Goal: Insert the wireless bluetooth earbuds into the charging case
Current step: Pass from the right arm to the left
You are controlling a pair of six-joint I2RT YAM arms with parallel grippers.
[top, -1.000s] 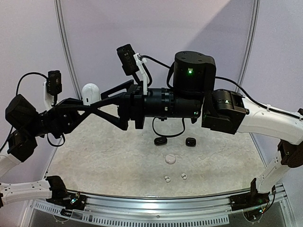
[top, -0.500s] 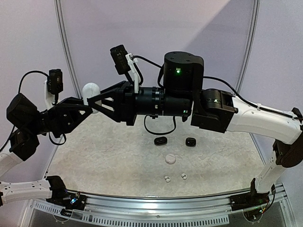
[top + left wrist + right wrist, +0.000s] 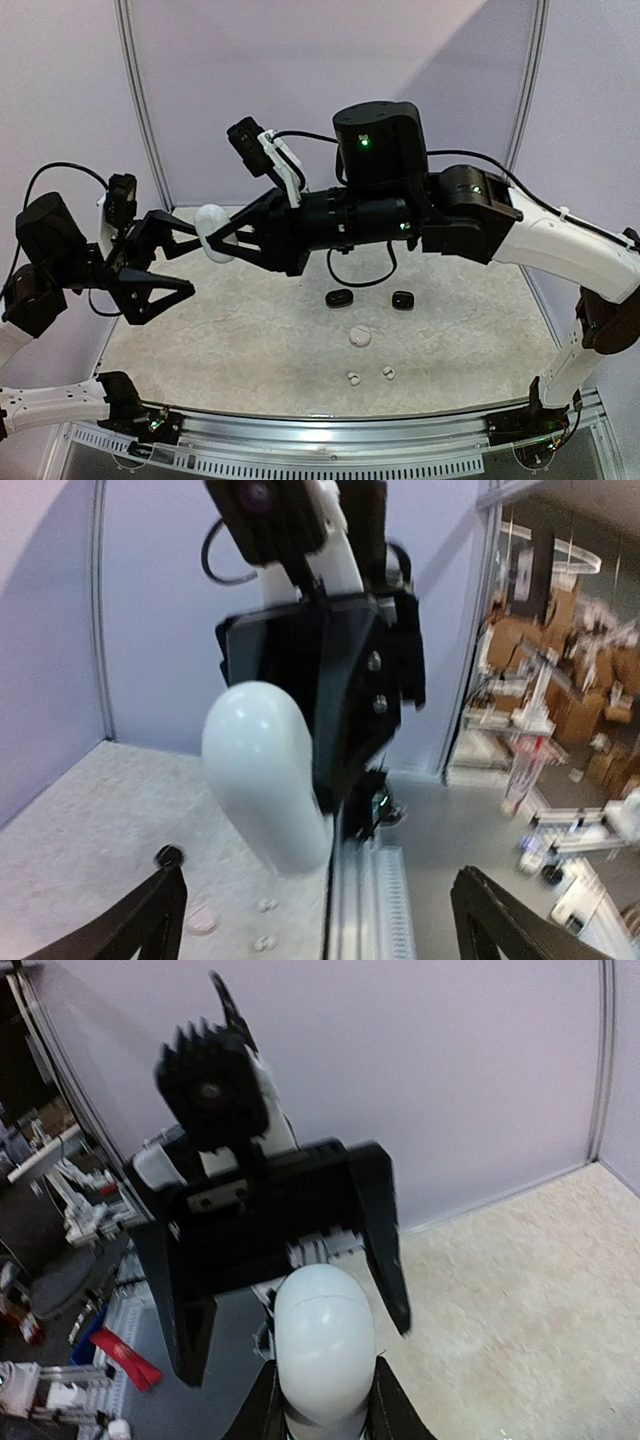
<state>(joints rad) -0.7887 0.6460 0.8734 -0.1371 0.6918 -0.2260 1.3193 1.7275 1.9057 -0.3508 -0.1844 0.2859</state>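
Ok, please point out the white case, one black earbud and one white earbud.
white case [image 3: 213, 246]: top external view, middle of its rounded shell.
black earbud [image 3: 402, 299]: top external view, centre of its glossy top.
white earbud [image 3: 388, 373]: top external view, centre of the tiny bud.

— What sort of place is it?

— A robotics lab or test cell, by the look of it. The left arm [image 3: 45, 405] and right arm [image 3: 560, 245] are bolted to a slotted aluminium rail [image 3: 330, 428] at the near edge of a speckled bench [image 3: 250, 340]. Plain lavender panels [image 3: 330, 60] held in metal posts [image 3: 135, 100] wall the bench in.

— And beyond the panels?

— The left wrist view shows racks of cardboard boxes [image 3: 570, 690], blurred, so possibly a storeroom or workshop floor. The right wrist view shows more cluttered shelving [image 3: 60, 1175] on a grey floor.
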